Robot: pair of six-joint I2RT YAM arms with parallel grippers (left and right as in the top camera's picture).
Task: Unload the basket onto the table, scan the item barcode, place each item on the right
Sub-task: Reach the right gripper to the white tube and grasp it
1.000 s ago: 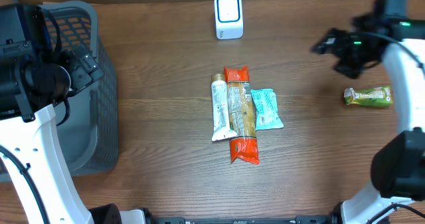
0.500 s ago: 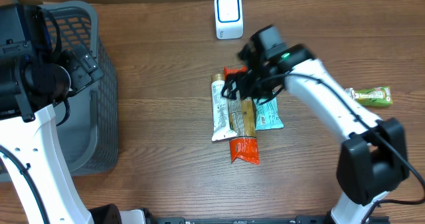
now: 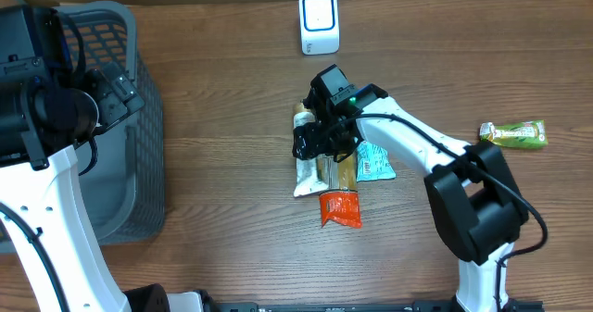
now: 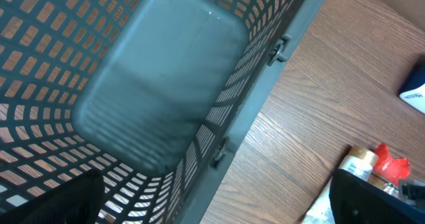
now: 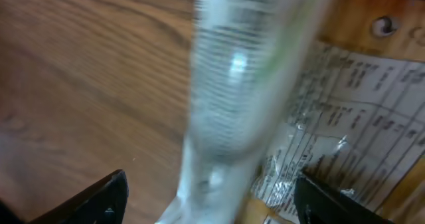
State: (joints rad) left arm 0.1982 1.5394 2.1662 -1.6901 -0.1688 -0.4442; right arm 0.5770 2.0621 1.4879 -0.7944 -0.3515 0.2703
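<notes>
our main worry is a crowded pick. the white tube [image 3: 304, 175] lies touching the long cracker packet [image 3: 340, 205] on the tabletop [image 3: 222, 164]. a finger closing on that side could catch the packet's clear wrap and drag it along, or nudge the teal packet [image 3: 374, 159] just beyond. the tube looks round and slick, so a pinch off its middle might squirt it sideways. it might also lift tilted, with the barcode turned away from the scanner [image 3: 319, 22] at the far edge. the right wrist view is blurred, so we cannot tell how squarely the tube sits.

the right gripper [image 3: 313, 145] hangs over the tube's upper half, open and astride it. in the wrist view the tube runs up between the two fingers [image 5: 99, 197] with a gap each side, and nothing is gripped yet. the left gripper [image 4: 216, 191] is wide open and empty over the grey basket [image 4: 166, 84], well apart from the pile.
</notes>
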